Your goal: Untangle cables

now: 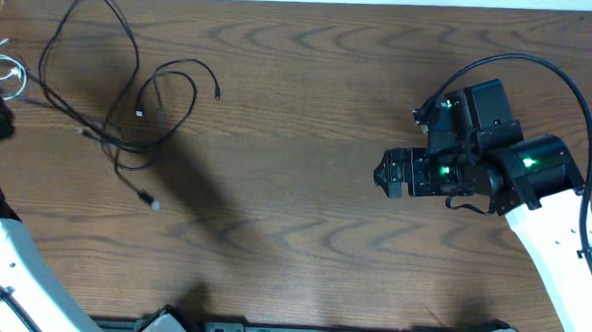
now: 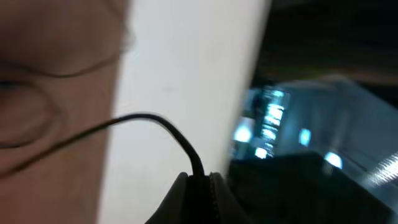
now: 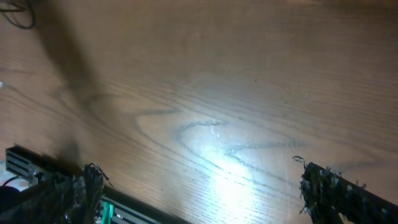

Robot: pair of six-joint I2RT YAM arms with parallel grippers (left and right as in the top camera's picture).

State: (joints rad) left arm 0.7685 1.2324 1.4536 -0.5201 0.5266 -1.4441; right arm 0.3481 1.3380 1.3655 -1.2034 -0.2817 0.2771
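Black cords (image 1: pixel 114 138): lying in loose crossed loops on the far left part of the table (image 1: pixel 313 227), plug ends trailing toward the middle.
White cord (image 1: pixel 10 70): bunching at the far left edge, just beside the black loops.
Left gripper (image 2: pixel 200 185): pinching shut on one black cord (image 2: pixel 146 118) near the left edge, the strand arcing away from the closed jaws.
Right gripper (image 3: pixel 202 186): hanging spread wide over bare wood on the right, holding nothing, well apart from the cords.
Step in hand: probably drawing the pinched strand clear of the others.
Doing it well: pulling slowly and low along the wood, away from the crossings; watching for loops tightening into a knot; bringing the right gripper across to pin the other black strand, so the whole bundle is not dragging along.
Risk: thin strand slipping out of the pinch under a jerk.
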